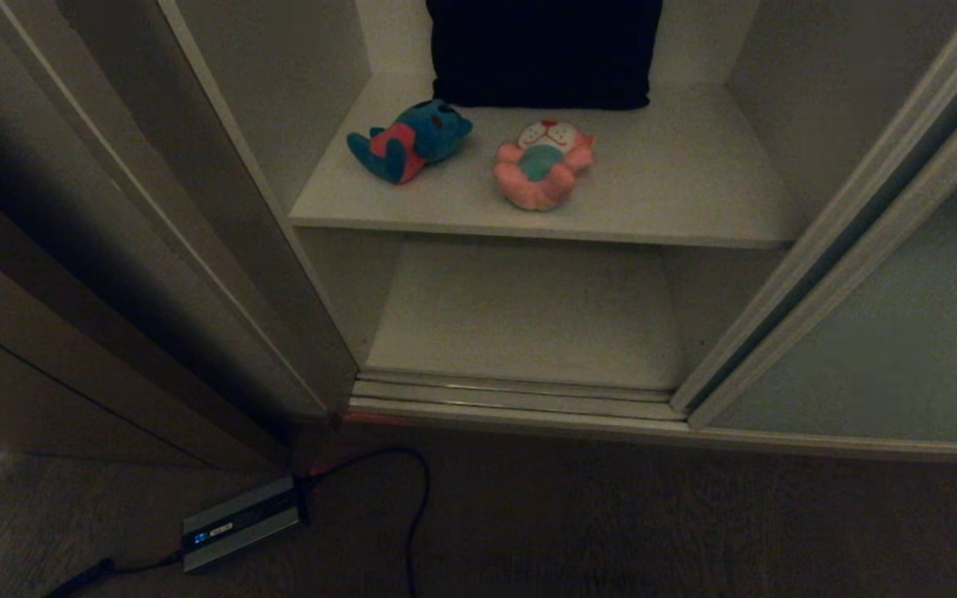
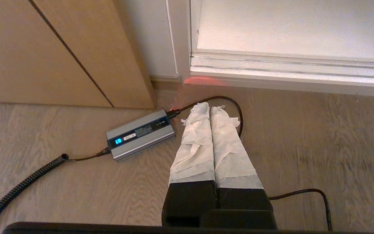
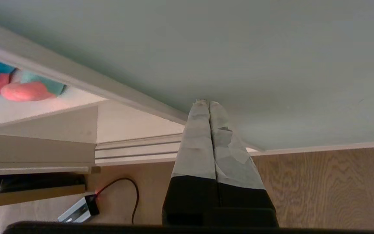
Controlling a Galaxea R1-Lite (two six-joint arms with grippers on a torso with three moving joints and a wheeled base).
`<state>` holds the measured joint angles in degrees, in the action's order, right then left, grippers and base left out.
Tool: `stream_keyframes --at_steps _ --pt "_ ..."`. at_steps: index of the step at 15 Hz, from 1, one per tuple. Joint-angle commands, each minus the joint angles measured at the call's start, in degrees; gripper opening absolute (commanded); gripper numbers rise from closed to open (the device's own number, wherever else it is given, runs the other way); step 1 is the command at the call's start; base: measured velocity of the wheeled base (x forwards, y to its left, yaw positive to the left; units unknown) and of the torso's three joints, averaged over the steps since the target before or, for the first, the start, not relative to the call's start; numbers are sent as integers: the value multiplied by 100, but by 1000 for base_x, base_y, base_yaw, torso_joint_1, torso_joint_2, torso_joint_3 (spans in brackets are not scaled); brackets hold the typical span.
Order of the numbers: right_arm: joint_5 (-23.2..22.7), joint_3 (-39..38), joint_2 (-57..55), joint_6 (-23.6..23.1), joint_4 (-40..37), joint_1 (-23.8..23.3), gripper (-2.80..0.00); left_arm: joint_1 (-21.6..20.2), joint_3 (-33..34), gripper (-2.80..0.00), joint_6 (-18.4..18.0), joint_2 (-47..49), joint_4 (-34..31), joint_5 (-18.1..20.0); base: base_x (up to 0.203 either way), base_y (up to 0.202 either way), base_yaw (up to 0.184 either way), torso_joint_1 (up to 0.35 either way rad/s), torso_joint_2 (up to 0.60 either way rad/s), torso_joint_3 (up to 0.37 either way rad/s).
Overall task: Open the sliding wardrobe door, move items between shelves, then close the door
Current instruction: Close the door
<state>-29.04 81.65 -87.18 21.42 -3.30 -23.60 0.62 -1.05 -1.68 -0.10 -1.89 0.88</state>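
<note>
Sliding wardrobe door [image 1: 885, 332]: matte grey-green panel with a thin pale frame, pushed over to our right — the opening beside it stands clear, so we judge the opening step done.
Items: teal-blue plush toy [image 1: 412, 139] with a red belly and pink plush toy [image 1: 542, 164] with a teal outfit, lying apart from each other on the upper shelf [image 1: 678, 199], in front of a black cushion [image 1: 543, 51].
Lower shelf [image 1: 528, 316]: white and bare.
Step in hand: we judge it the change from door to toys; neither toy is held.
Right gripper [image 3: 209, 103]: jaws pressed together, holding nothing, tips close to the door face; contact we cannot tell.
Left gripper [image 2: 210, 107]: jaws closed, empty, parked low above the floor near a grey power brick [image 2: 140, 134].
Next move: calls for the right jaws to come away from the panel, open, and reach a toy — the pink one lies nearer the door.
</note>
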Motion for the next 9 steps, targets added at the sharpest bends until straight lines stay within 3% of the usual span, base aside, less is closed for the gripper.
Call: stream_keyframes --at_steps 1,9 --pt "21 0 -45 11 -4 92 -280 -1 -1 -280 1 13 -3 0 0 0 0 0 0 0" --pt "181 45 -22 14 -4 646 -280 -1 -1 -280 1 10 4 0 0 0 0 0 0 0"
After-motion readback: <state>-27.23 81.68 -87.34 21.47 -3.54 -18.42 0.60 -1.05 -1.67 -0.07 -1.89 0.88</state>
